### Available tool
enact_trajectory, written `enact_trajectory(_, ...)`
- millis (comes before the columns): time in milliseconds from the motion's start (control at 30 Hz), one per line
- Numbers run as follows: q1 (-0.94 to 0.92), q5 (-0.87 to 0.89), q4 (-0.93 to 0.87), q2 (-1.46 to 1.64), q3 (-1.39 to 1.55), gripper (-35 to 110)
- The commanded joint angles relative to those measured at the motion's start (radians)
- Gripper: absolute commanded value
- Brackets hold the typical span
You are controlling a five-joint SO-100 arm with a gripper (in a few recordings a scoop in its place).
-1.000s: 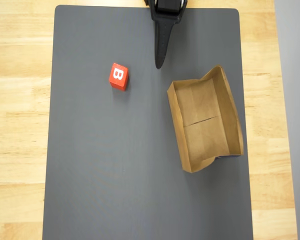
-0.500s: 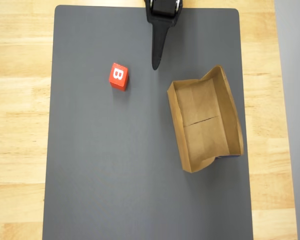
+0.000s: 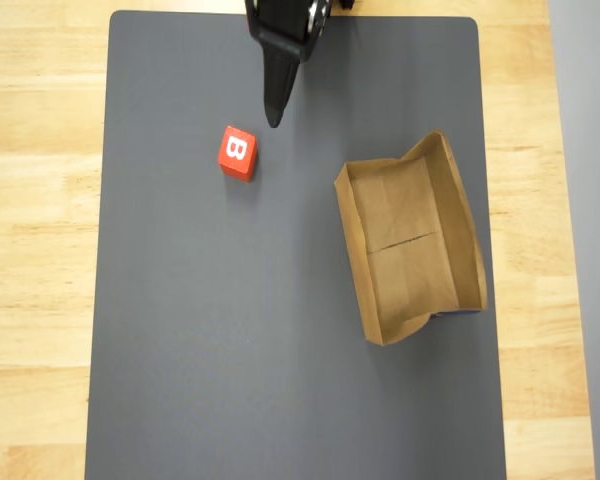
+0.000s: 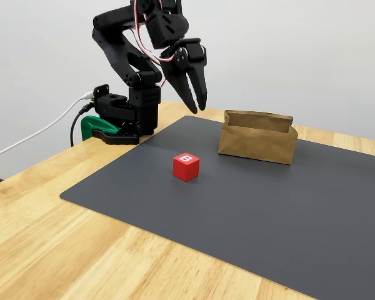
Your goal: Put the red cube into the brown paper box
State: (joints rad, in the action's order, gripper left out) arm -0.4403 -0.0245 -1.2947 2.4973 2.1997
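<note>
In the fixed view, the red cube (image 4: 186, 167) sat on the dark mat (image 4: 250, 206), nearest the camera, left of the middle of the frame, with its white B facing up. Farther back and to the right stood the brown paper box (image 4: 258, 136), with nothing in it, well apart from the cube. Farthest back, the claw (image 4: 191, 99) hung in the air above the mat, its two fingers parted a little, holding nothing. In the overhead view, the cube (image 3: 237, 153) lay just down and to the left of the claw's tip (image 3: 273, 118). The claw would likely need to drop down that way to reach it.
</note>
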Motion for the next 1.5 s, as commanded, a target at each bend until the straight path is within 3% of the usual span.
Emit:
enact_trajectory(0, -0.061, -0.061, 0.021, -0.057, -0.034, 17)
enact_trajectory(200, -0.149, -0.126, 0.046, -0.212, -0.084, 24)
enact_trajectory(400, -0.166, -0.172, -0.044, -0.439, -0.209, 30)
enact_trajectory(967, -0.218, -0.311, -0.084, -0.824, -0.357, 33)
enact_trajectory(1233, -0.265, -0.426, -0.005, -0.966, -0.419, 32)
enact_trajectory(1467, -0.256, -0.442, 0.04, -1.002, -0.44, 18)
